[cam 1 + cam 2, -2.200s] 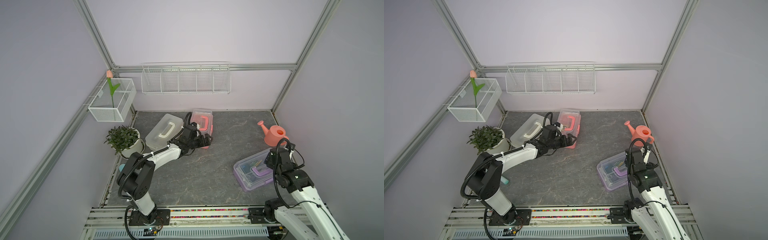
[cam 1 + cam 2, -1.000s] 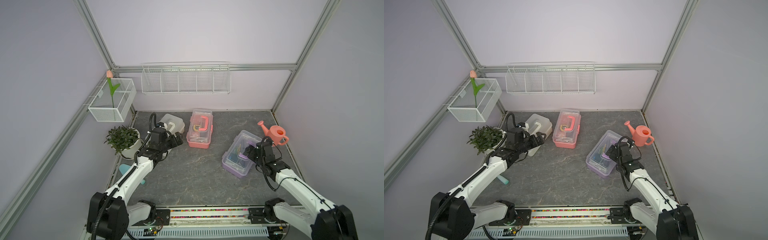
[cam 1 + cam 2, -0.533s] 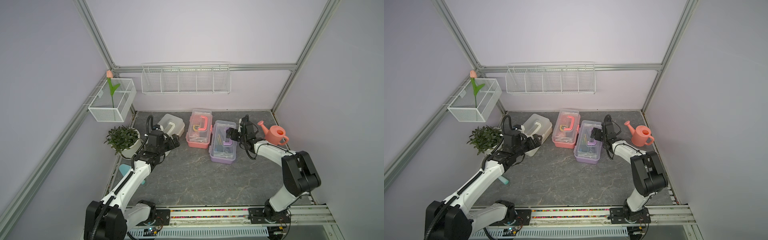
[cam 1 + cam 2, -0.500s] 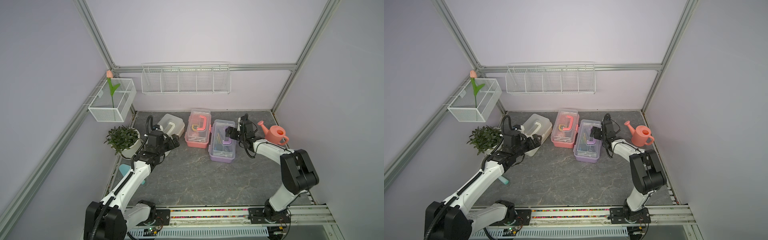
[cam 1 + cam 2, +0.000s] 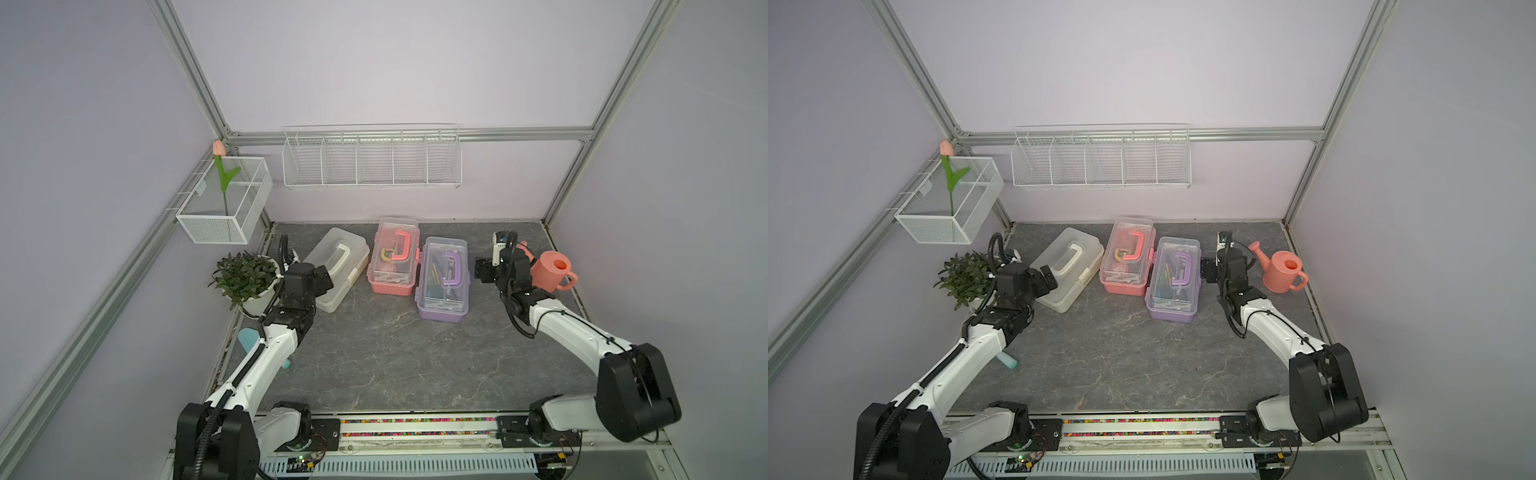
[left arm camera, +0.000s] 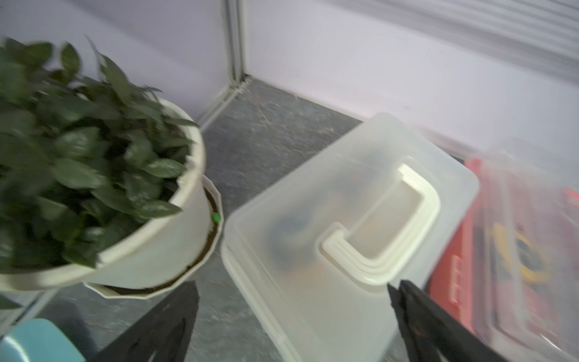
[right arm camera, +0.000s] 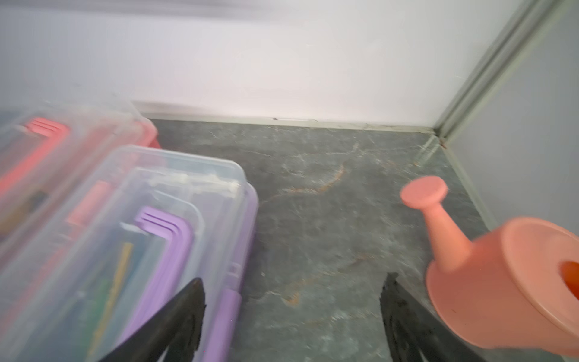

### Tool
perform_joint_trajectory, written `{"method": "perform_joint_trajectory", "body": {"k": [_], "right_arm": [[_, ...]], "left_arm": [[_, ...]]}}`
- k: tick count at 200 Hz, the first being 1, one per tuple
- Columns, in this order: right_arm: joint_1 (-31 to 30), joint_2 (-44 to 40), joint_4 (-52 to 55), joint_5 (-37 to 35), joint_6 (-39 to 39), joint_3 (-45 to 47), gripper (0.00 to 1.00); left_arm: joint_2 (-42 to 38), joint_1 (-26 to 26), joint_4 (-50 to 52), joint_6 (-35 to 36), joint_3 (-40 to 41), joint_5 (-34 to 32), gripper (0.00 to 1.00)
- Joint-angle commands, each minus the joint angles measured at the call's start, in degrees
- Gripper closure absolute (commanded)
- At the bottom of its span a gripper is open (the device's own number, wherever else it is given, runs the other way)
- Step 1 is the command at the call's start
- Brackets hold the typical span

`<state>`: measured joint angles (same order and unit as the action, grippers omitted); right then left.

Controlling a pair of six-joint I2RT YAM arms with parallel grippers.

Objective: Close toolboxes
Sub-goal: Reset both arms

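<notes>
Three toolboxes stand in a row at the back of the table in both top views: white (image 5: 338,268), pink (image 5: 394,257) and purple (image 5: 444,279). Each clear lid lies flat on its base with the handle folded down. My left gripper (image 5: 322,279) is open at the white toolbox's (image 6: 344,200) near left corner, with its jaws (image 6: 291,291) in the air, higher than the lid. My right gripper (image 5: 482,270) is open just right of the purple toolbox (image 7: 131,250), over bare table (image 7: 293,280). One finger overlaps the box's edge in the right wrist view.
A potted plant (image 5: 245,278) stands close to the left arm, with a teal object (image 5: 249,338) beside it on the table. A salmon watering can (image 5: 552,274) sits right behind the right gripper. Two white wire baskets (image 5: 372,160) (image 5: 224,205) hang on the walls.
The right arm slid the purple toolbox from the front right to beside the pink one, then drew back a little. The left arm left the pink toolbox and now sits at the white one.
</notes>
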<state>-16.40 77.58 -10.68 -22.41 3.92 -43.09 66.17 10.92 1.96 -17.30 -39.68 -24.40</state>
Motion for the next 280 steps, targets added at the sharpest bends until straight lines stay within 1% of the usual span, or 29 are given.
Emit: {"method": "perform_joint_trajectory", "body": {"k": [1,11,23,35,47,55,65,67,72,83,91,102,109,115,118,130,133,141,147,155,162,168,178,194,213,228,242,280], "right_arm": [[1.79,-0.68,-4.01,-6.22,-3.12,9.57,0.12],[2.17,-0.69,-10.94,-6.66,-3.11,14.22,0.11],[3.03,0.22,-19.68,-5.24,-3.65,18.15,0.12],[3.77,0.58,-19.47,-4.13,-4.33,17.36,0.11],[4.26,2.83,-28.30,-3.03,-7.68,19.07,0.11],[4.25,4.29,-29.70,-3.80,-10.33,18.45,0.11],[4.31,6.55,-35.55,-3.10,-12.49,19.41,0.11],[5.71,7.08,-36.76,-2.79,-12.61,19.57,0.11],[6.55,7.91,-36.76,-2.46,-11.78,19.39,0.11],[8.05,8.07,-36.76,-1.18,-10.33,19.29,0.11],[10.02,7.52,-36.29,2.91,-8.96,20.06,0.11],[13.47,8.61,-40.88,9.15,-6.50,22.41,0.11],[15.41,10.65,-44.68,12.59,-5.07,23.81,0.11],[16.20,12.62,-50.65,12.98,-4.45,25.23,0.11],[16.37,12.44,-51.95,13.01,-4.26,25.69,0.11],[16.66,10.14,-47.09,13.46,-3.83,25.23,0.11],[16.62,10.39,-46.74,13.40,-3.83,24.88,0.11],[16.61,11.83,-47.47,12.16,-3.76,23.90,0.11],[16.23,11.20,-46.27,11.29,-4.06,23.71,0.11],[15.80,10.56,-44.15,10.08,-3.92,23.43,0.11],[15.83,11.10,-46.05,9.92,-4.04,23.76,0.11],[15.78,11.63,-47.20,9.98,-4.18,24.00,0.11],[15.72,10.88,-45.26,10.33,-4.19,23.72,0.11],[15.74,11.37,-45.61,11.85,-4.95,23.34,0.11],[15.66,11.41,-44.38,15.42,-6.24,22.79,0.11],[15.65,11.32,-44.37,15.47,-6.30,22.79,0.11],[15.67,11.25,-44.36,15.38,-6.30,22.83,0.11],[15.65,11.32,-43.95,15.60,-6.21,22.61,0.11]], "left_arm": [[2.62,-0.72,-11.83,7.61,4.21,-9.91,0.00],[3.63,-0.82,-14.19,9.46,5.45,-11.08,0.01],[4.96,-0.81,-16.52,10.79,6.68,-12.89,0.00],[6.40,-1.22,-19.58,11.47,8.27,-13.33,0.01],[7.74,-1.79,-24.20,11.95,10.54,-11.89,0.00],[8.72,-2.11,-28.16,12.16,12.34,-10.95,0.00],[9.77,-2.42,-32.46,12.84,14.19,-10.01,0.00],[9.92,-2.51,-33.33,13.15,14.52,-9.84,0.00],[10.06,-2.57,-34.35,13.69,14.86,-9.20,0.00],[9.94,-2.82,-36.51,14.56,15.54,-6.47,0.00],[10.36,-3.09,-40.63,14.90,16.96,-3.87,0.01],[12.52,-4.09,-47.23,14.85,18.96,0.50,0.01],[14.49,-4.84,-48.40,14.68,19.11,2.71,0.00],[16.99,-5.31,-50.62,14.73,19.10,4.40,0.00],[18.35,-5.43,-52.05,15.15,19.19,5.31,0.00],[23.23,-5.33,-59.08,18.15,19.23,8.14,0.00],[23.14,-5.26,-58.34,18.18,19.03,7.91,0.00],[20.78,-5.36,-52.05,16.73,17.99,7.68,0.01],[19.12,-5.30,-47.77,16.57,17.22,7.91,0.01],[20.48,-5.30,-51.96,17.54,18.03,8.00,0.00],[21.61,-5.34,-55.53,18.07,18.90,8.27,0.00],[22.05,-5.32,-56.65,18.14,19.19,8.41,0.00],[21.60,-5.37,-55.11,18.20,18.76,8.45,0.00],[19.60,-5.38,-48.35,16.76,16.98,7.93,0.00],[20.64,-5.37,-51.37,17.56,17.60,7.97,0.01],[19.85,-5.42,-48.44,16.81,16.79,7.75,0.00],[20.31,-5.39,-50.02,16.89,17.17,7.61,0.01],[20.13,-5.47,-48.22,16.43,16.41,7.18,0.01]]}}
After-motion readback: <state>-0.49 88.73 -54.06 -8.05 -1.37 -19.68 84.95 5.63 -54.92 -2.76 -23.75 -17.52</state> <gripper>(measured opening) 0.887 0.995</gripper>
